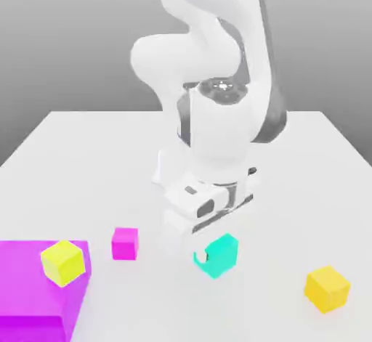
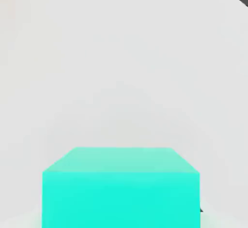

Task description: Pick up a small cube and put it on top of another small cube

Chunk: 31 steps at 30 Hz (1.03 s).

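A teal cube [image 1: 218,255] rests on the white table [image 1: 94,159] in front of the arm. My gripper [image 1: 211,249] is down over it, shut on the teal cube, and a white finger [image 1: 200,249] covers part of its side toward the exterior view's left. The teal cube [image 2: 121,188] sits close to the hand camera, its top face level. A small magenta cube [image 1: 125,243] lies on the table toward the exterior view's left, apart from the gripper.
A large magenta block [image 1: 33,290] stands at the exterior view's near left, with a yellow cube [image 1: 63,262] on top of it. An orange-yellow cube [image 1: 327,288] lies at the near right. The arm's white body [image 1: 218,130] rises behind the teal cube.
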Available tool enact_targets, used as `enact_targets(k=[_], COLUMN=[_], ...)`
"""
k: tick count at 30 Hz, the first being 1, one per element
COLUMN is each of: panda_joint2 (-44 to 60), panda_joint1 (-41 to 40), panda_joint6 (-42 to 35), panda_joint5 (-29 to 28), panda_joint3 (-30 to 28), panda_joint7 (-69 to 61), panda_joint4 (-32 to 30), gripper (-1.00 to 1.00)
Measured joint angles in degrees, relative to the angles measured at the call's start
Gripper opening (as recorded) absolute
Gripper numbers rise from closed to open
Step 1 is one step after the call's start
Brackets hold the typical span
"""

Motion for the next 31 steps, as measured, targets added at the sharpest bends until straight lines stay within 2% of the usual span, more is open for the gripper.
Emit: enact_targets(k=[22, 27, 28, 31], panda_joint2=[2.4, 10.4, 11.8, 11.8], panda_joint1=[11.5, 12.9, 13.2, 13.2], panda_joint6=[-11.4, -4.5, -3.3, -3.3], panda_joint5=[-1.7, -5.4, -6.1, -6.1], panda_joint3=[8.8, 7.6, 7.2, 7.2], panda_joint7=[-13.8, -11.9, -11.5, -11.5], panda_joint4=[13.7, 14.7, 14.7, 14.7], gripper=[-1.0, -1.0, 1.0, 1.0])
